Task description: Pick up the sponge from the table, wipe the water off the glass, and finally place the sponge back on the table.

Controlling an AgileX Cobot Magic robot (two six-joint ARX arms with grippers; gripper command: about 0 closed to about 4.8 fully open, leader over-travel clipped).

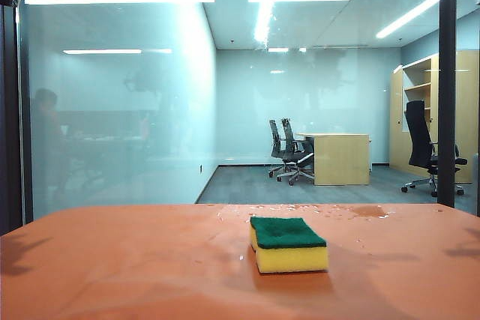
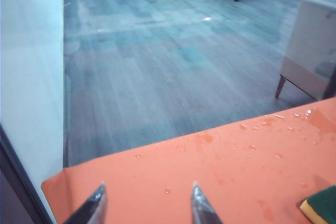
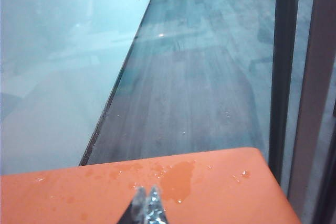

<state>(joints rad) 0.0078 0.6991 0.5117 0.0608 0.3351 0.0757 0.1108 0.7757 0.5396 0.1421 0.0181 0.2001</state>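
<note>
Sponge (image 1: 289, 243) left lying on the table (image 1: 112, 275), both grippers empty.
Left gripper (image 2: 148, 203) is held with fingers spread, the sponge off to one side; right gripper (image 3: 147, 205) is pressed together just before a puddle (image 3: 177, 179).

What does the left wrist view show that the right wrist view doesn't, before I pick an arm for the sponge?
Only the left wrist view: the open left gripper over the table's near-glass edge, and a corner of the sponge beside it.

Only the right wrist view: the shut right gripper, holding nothing, a darker wet patch just ahead of it, and the glass's dark frame bar.

Both: the orange table, scattered water droplets on it, and the office floor seen through the glass.
</note>
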